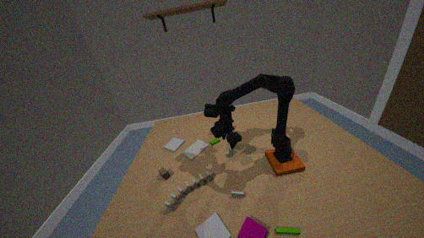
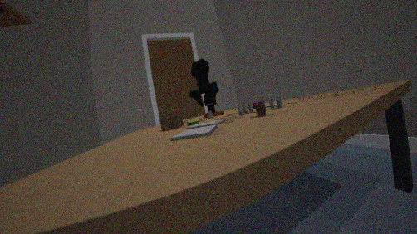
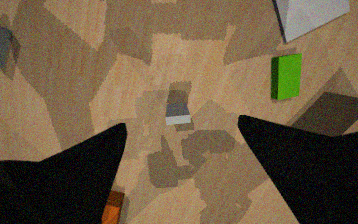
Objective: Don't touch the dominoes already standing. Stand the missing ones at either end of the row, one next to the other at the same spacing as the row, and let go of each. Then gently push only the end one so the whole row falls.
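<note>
Several pale grey dominoes [image 1: 195, 181] [image 2: 251, 107] stand in a curved row left of the arm. A loose domino [image 1: 231, 152] [image 2: 210, 114] [image 3: 178, 120] stands apart from the row, under the gripper. Another loose domino [image 1: 237, 194] lies on the table in front of the arm, right of the row. My gripper [image 1: 231, 143] [image 2: 208, 107] [image 3: 184, 124] is open and empty, pointing down above the loose standing domino, which shows between the wide-apart fingertips in the wrist view. A grey piece at the wrist view's left edge is cut off.
White slabs [image 1: 174, 144] [image 2: 195, 132] [image 3: 315, 17] and a small green block [image 1: 214, 141] [image 3: 287, 76] lie beyond the gripper. A brown block [image 1: 165, 173] [image 2: 261, 109] is behind the row. A magenta slab [image 1: 252, 228] and a green bar [image 1: 287, 230] lie near the front. The orange base [image 1: 285, 166] carries the arm.
</note>
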### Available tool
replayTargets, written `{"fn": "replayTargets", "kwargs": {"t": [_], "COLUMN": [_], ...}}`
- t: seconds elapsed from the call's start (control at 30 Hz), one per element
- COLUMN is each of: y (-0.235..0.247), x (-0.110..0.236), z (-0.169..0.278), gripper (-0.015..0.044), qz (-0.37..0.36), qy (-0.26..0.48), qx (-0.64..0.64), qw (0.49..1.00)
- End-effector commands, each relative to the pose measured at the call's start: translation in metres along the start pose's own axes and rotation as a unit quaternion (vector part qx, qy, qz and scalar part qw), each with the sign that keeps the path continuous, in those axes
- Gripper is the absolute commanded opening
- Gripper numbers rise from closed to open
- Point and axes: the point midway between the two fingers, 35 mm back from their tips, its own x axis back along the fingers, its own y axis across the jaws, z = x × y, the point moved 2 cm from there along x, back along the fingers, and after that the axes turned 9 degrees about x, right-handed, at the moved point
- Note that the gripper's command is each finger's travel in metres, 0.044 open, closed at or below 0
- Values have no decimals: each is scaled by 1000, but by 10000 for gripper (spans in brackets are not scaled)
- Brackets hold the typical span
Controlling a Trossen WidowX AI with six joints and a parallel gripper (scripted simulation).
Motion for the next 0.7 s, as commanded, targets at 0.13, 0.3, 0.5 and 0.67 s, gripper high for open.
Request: {"fn": "replayTargets", "kwargs": {"t": [0.13,0.3,0.5,0.67], "y": [7,5,5,5], "x": [21,1,-42,-45], "z": [3,3,8,8], "gripper": [440,440,440,440], "qz": [11,12,11,11], "qy": [40,40,40,40], "qx": [26,26,26,26], "qw": [999,999,999,999]}}
